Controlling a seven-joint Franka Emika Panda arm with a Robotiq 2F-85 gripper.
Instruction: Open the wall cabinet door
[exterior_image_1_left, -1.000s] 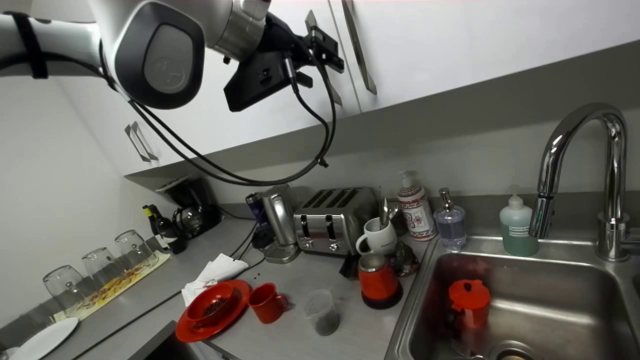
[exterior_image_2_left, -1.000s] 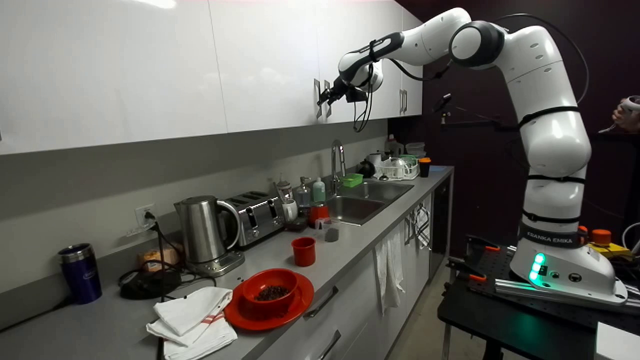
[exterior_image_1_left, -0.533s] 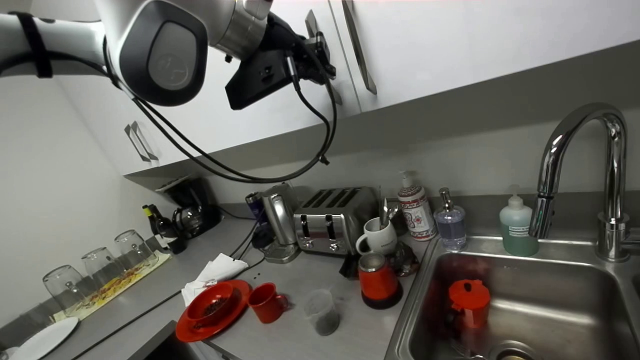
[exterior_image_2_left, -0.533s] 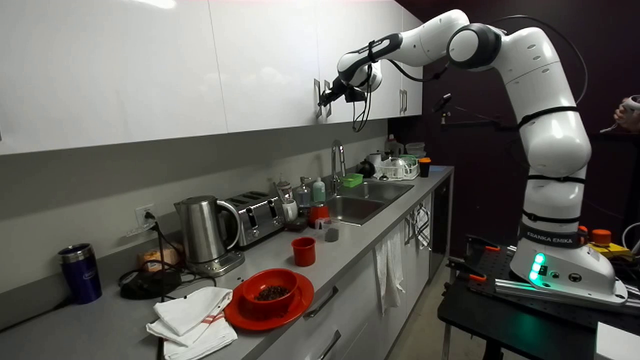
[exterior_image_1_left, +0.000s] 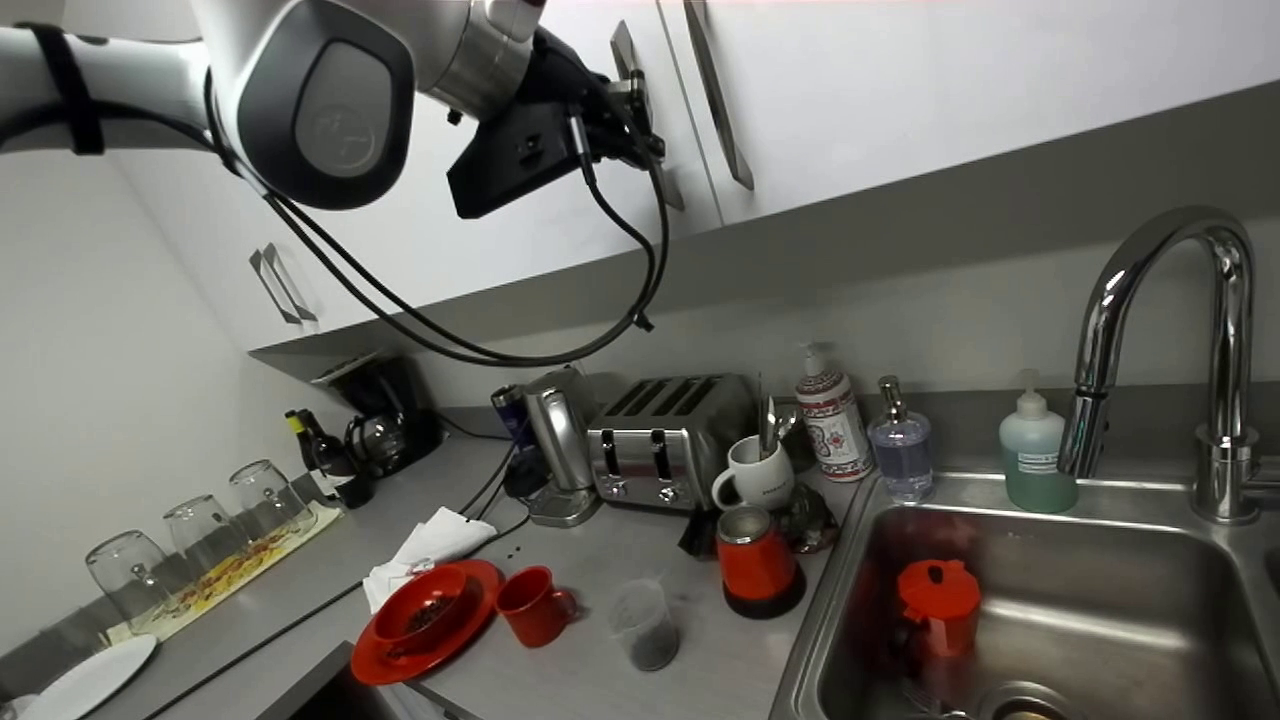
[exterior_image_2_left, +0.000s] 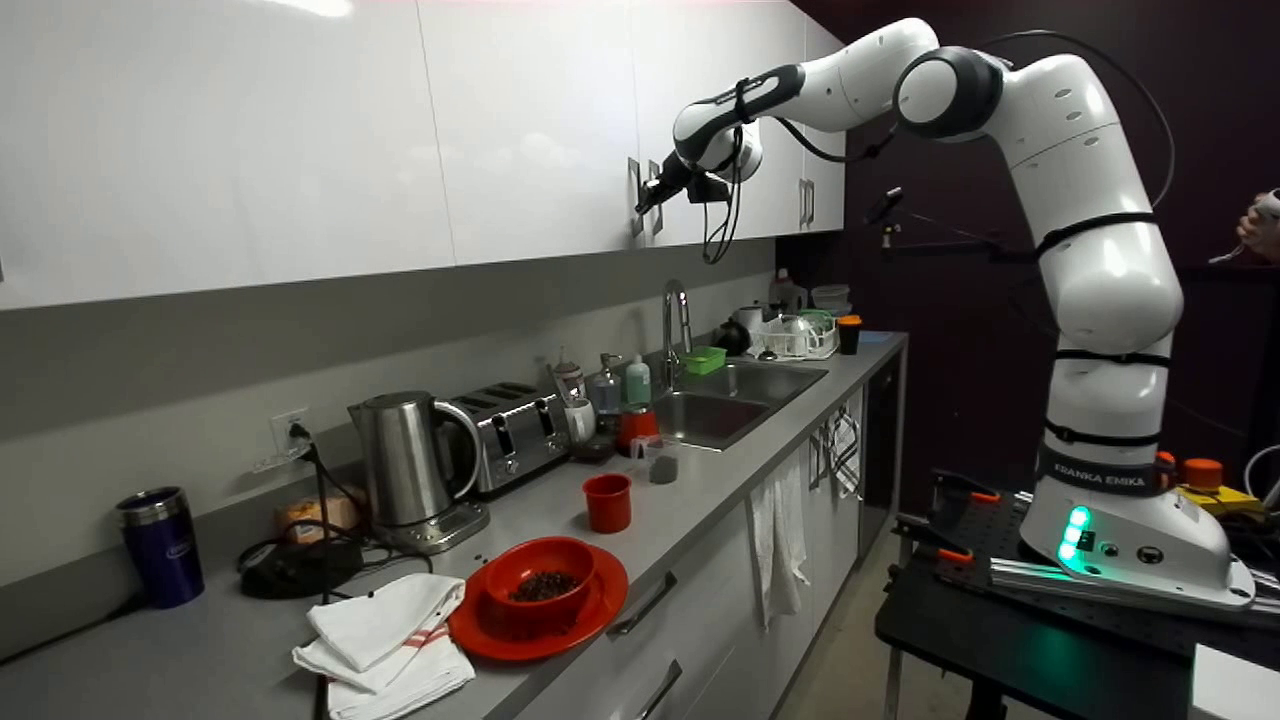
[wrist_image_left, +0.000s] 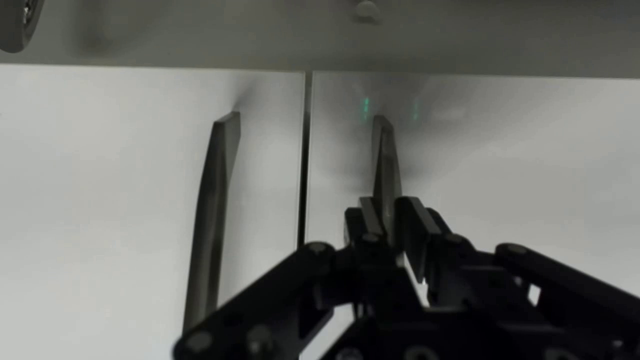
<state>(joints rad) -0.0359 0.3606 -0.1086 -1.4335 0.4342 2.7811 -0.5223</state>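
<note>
Up above the desk, the hand is clamped on the long silver handle of the wall cabinet door, holding it from both sides, and that door sits closed, level with the white door next to it. From where I'm standing, the neighbour's handle runs just beside the hand, and down on the desk are the toaster and steel kettle towards the back, with a red bowl on a red plate nearer the front edge.

Gray countertop along a pale wall, dark wall beyond
</note>
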